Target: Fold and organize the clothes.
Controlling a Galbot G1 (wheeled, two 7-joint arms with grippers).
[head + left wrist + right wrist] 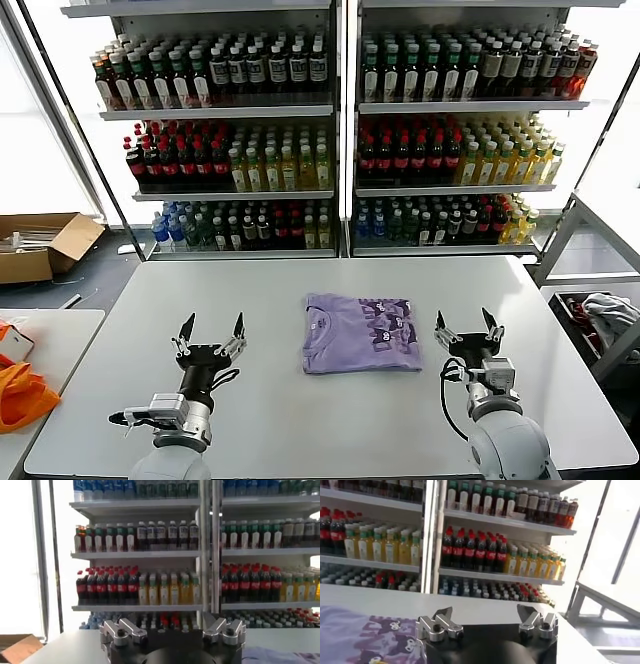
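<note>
A lavender T-shirt (360, 332) with a darker purple print lies folded into a flat rectangle on the white table (300, 420), a little right of centre. Its printed edge also shows in the right wrist view (365, 637), and a pale corner of the shirt (280, 655) shows in the left wrist view. My left gripper (211, 326) stands open above the table, well left of the shirt, holding nothing. Close beside the shirt's right edge my right gripper (466, 323) is open and empty too. Both point roughly level, away from me.
Shelves of bottled drinks (340, 130) fill the background behind the table. A cardboard box (40, 245) sits on the floor at far left. Orange fabric (22, 392) lies on a side table at left. A grey-white clothing heap (605, 312) rests in a bin at right.
</note>
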